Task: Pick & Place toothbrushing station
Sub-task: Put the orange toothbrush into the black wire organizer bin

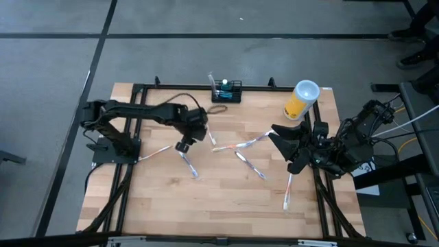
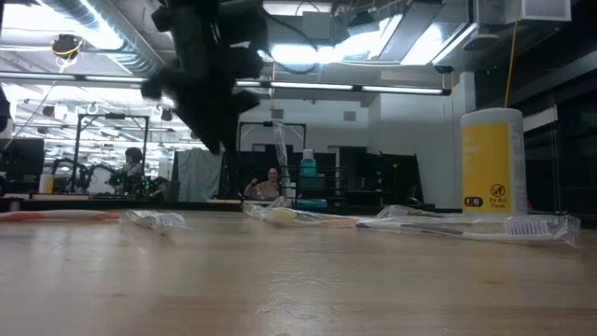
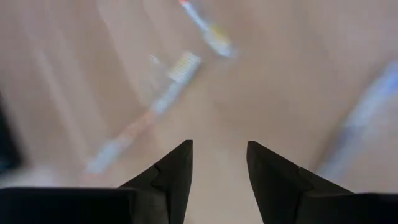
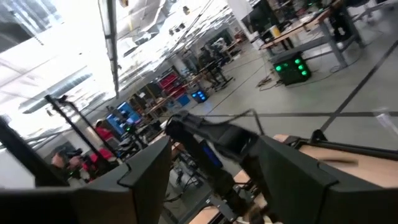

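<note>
The toothbrushing station point(image 1: 227, 90) is a small black rack at the table's far edge, with a teal-capped tube and a wrapped brush standing in it; it also shows in the low view point(image 2: 303, 191). Several wrapped toothbrushes point(image 1: 243, 145) lie flat on the wooden table. My left gripper point(image 1: 183, 146) hangs open above the table, left of centre, over a wrapped toothbrush point(image 3: 149, 112), empty. My right gripper point(image 1: 285, 147) is open and empty at the table's right side, raised and pointing toward the left arm.
A white wipes canister with a yellow label point(image 1: 302, 100) stands at the far right corner and shows in the low view point(image 2: 492, 161). A dark cable loop point(image 1: 218, 108) sticks out by my left arm's wrist. People show in the room beyond the table.
</note>
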Motion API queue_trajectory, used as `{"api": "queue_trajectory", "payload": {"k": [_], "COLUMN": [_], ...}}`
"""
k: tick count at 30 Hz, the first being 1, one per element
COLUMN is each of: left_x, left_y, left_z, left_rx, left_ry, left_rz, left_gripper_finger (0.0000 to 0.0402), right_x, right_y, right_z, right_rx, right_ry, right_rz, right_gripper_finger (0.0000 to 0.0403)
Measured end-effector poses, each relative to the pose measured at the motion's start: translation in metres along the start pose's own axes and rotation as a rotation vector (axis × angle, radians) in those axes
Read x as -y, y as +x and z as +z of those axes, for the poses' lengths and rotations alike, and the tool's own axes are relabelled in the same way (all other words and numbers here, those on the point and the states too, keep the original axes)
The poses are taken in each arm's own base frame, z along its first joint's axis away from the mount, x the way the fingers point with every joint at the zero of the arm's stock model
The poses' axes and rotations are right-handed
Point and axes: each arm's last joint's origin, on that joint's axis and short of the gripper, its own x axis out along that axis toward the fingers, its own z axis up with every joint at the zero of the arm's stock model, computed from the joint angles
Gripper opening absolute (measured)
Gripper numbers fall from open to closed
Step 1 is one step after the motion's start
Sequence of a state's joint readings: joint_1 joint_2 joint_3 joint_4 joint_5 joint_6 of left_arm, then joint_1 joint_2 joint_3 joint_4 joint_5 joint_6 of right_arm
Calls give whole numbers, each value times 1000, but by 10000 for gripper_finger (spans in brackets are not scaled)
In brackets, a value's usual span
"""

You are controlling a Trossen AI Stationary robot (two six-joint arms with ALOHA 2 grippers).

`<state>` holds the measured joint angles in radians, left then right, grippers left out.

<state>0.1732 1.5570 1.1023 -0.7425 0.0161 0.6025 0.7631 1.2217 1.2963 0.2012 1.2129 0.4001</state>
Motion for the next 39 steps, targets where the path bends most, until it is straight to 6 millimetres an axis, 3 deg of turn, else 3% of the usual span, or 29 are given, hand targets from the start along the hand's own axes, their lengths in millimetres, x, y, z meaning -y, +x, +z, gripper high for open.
{"api": "queue_trajectory", "payload": {"k": [6,9,22,31,39], "left_x": [-13,-20,-26,-26,-27], "left_y": [39,55,63,90,94], "left_z": [6,3,9,11,14], "left_rx": [-72,-86,-13,-62,-13], "left_ry": [227,227,279,289,248], "left_rz": [105,101,119,96,81], "left_gripper_finger": [146,146,146,146,137], "right_x": [0,0,-2,-3,-4], "right_y": [0,1,0,-1,-7], "right_z": [0,-4,-8,-8,-9], "right_rx": [7,11,3,-1,1], "right_ry": [-1,-10,-34,-33,-28], "right_rz": [-18,-35,-31,-25,-45], "right_gripper_finger": [242,242,242,242,242]}}
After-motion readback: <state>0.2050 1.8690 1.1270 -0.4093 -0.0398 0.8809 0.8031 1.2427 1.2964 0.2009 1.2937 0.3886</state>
